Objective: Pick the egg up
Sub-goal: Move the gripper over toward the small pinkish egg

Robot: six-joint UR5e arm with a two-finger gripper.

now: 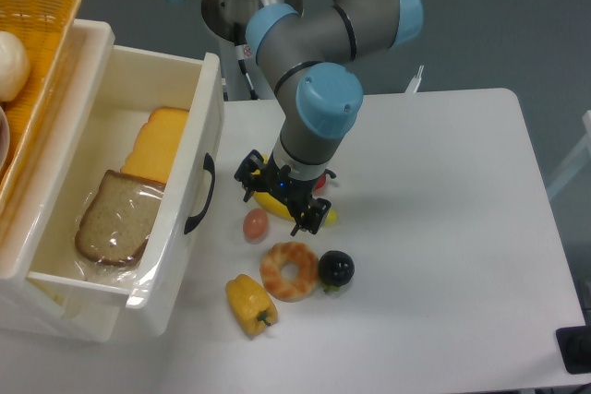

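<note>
- A wicker basket (42,6) sits in the far left corner, a white ball (11,64) inside it.
- An open white drawer (171,256) holds a bread slice (115,216) and a cheese slice (159,143).
- The egg (256,224) lies on the tabletop (443,228) near the drawer's front, toward the left edge.
- The gripper (280,198) hovers just right of the egg, fingers spread, holding nothing, over a yellow banana (325,216).
- A yellow pepper (250,304), doughnut (289,270) and black fruit (336,268) lie nearer the front edge.
</note>
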